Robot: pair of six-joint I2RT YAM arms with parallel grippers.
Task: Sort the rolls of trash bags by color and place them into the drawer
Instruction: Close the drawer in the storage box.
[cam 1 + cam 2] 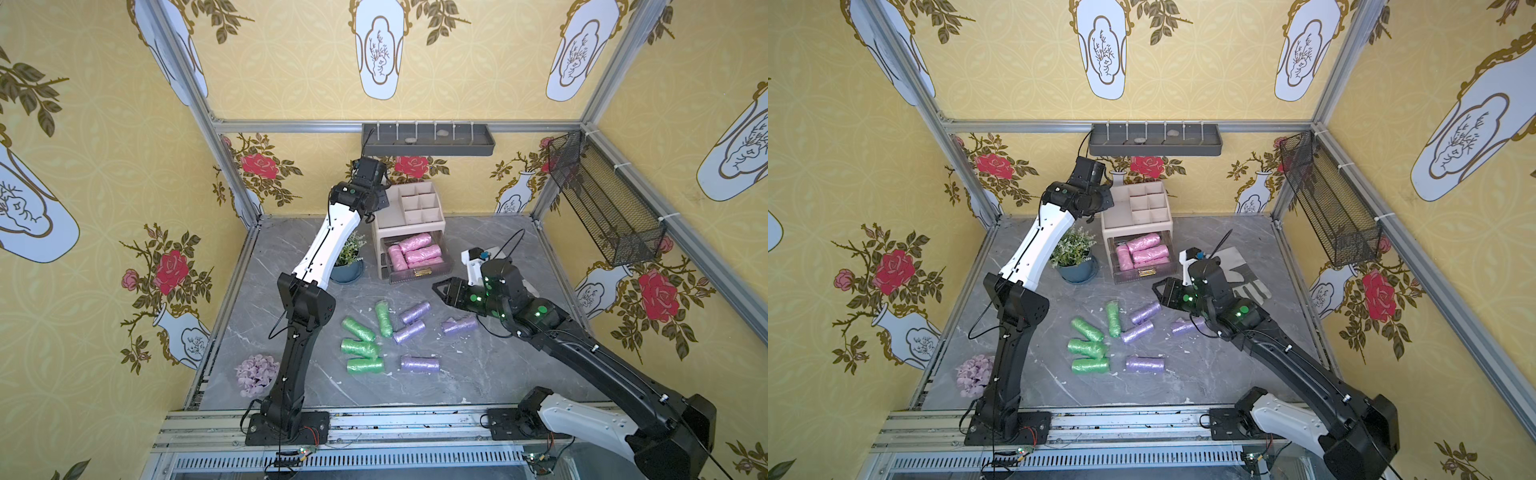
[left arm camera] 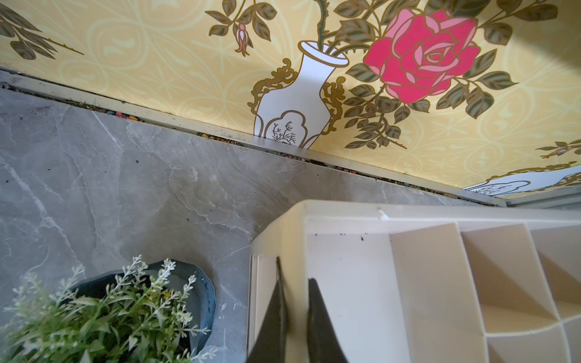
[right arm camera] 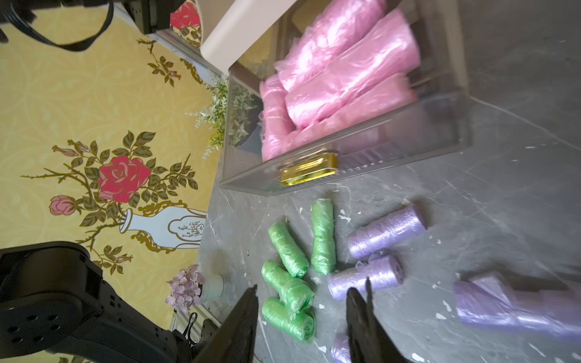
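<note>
Several pink rolls of trash bags point(image 1: 415, 251) lie in the open clear drawer point(image 1: 440, 272), which has a gold handle point(image 3: 309, 168). On the table in front lie several green rolls point(image 1: 360, 347) and several lilac rolls point(image 1: 415, 332). My left gripper point(image 2: 295, 276) is shut on the left side wall of the beige organizer point(image 1: 417, 203) that houses the drawer. My right gripper point(image 1: 438, 293) hovers open and empty above the table, in front of the drawer's right end. Under it lie green rolls point(image 3: 289, 301) and lilac rolls point(image 3: 386, 232).
A potted plant point(image 1: 349, 257) stands just left of the organizer, beside the left forearm. A lilac flower cluster point(image 1: 256, 374) sits at the front left. A grey glove point(image 1: 1241, 274) lies right of the drawer. A mesh basket point(image 1: 602, 203) hangs on the right wall, and a grey shelf point(image 1: 428, 139) on the back wall.
</note>
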